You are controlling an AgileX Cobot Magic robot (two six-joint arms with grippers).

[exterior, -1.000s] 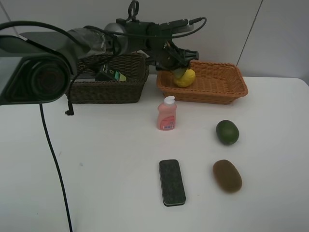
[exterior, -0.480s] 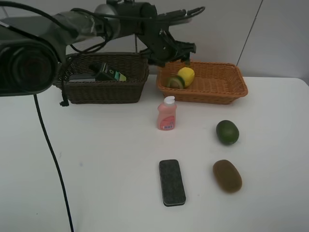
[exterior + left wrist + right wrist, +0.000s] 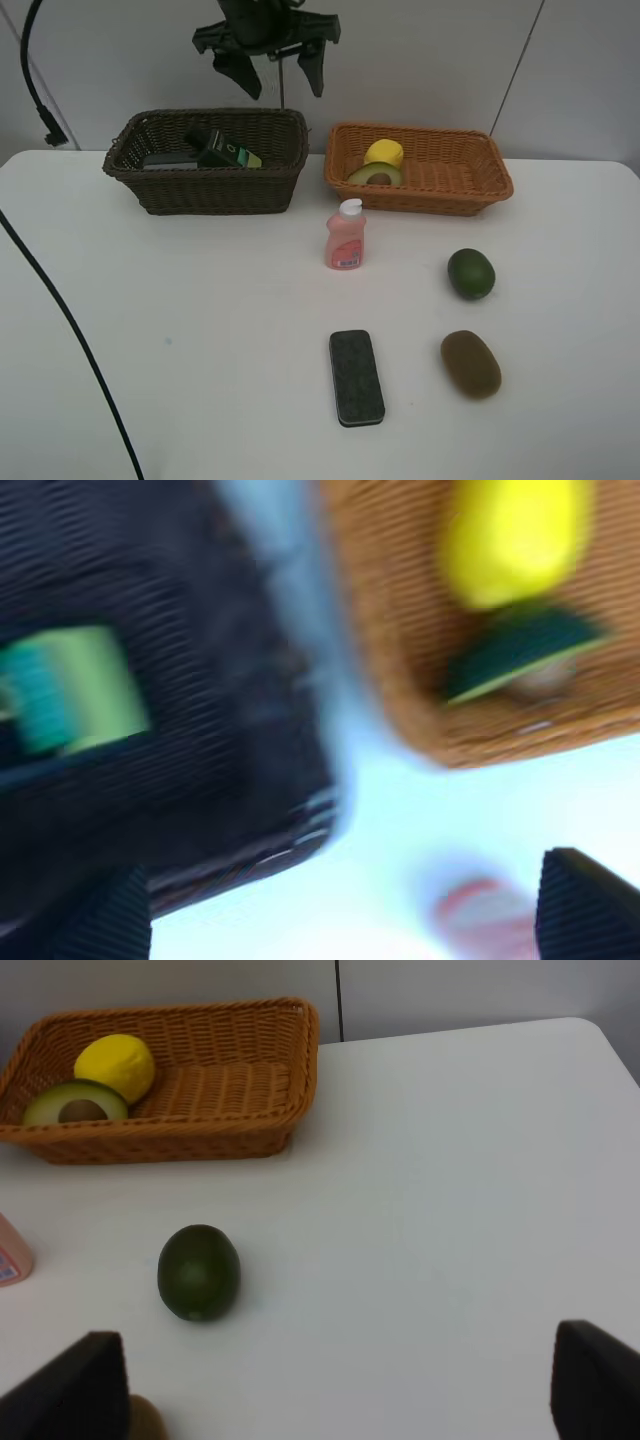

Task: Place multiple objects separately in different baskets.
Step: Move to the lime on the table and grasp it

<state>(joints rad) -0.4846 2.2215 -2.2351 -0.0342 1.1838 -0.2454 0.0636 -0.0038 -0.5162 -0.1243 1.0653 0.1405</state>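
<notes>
Halved avocado [image 3: 372, 176] sits in the light orange-tan basket [image 3: 430, 200], at its left end in my high view. Cut face is to the front with the brown pit showing, long axis along the basket's length. It touches the yellow lemon [image 3: 384, 153] just behind it.

Left fingers [image 3: 240, 75] hang high, roughly above the gap between the two baskets, tips down, spread wide, holding nothing. My left wrist view is blurred. Right fingers [image 3: 95, 1390] are spread wide too, empty, above the bench [image 3: 200, 330], with the green fruit [image 3: 199, 1271] ahead of them.

Dark brown basket [image 3: 205, 190] is deeper, coarse wicker, with the dark green pump bottle [image 3: 218, 148] lying inside.

Out on the bench:
- pink white-capped bottle [image 3: 345, 236], upright
- green fruit, smooth and round
- brown kiwi [image 3: 470, 363], fuzzy oval, nearer the camera
- black rectangular eraser [image 3: 357, 377], flat, long axis running toward the baskets
</notes>
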